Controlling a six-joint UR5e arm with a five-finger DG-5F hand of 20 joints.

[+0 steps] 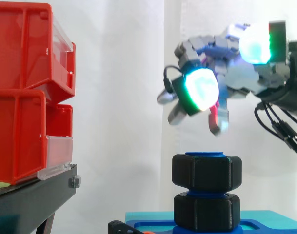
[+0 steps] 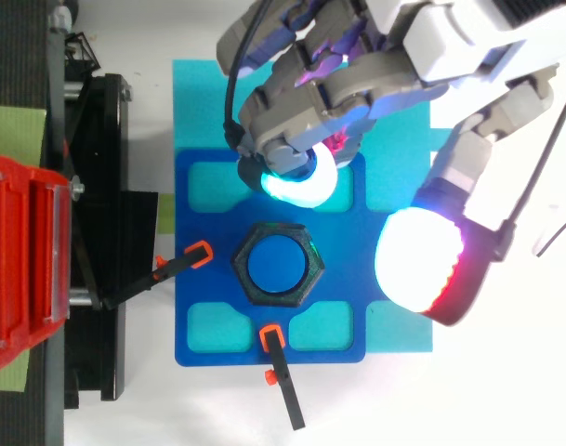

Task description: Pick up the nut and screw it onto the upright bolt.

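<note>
Up top on the upright blue plastic bolt, got the chunky black hexagonal nut sitting around the very end of it, stacked above a second black hex nut down by the blue fixture plate. Just above and not touching, got the robot hand hanging loose and empty, glowing fingertip pads spread and gripping nothing. Looks fully on the thread, so couldn't easily get tilted, cross-threaded or knocked clean off by an off-centre descent or a one-sided poke.
</note>
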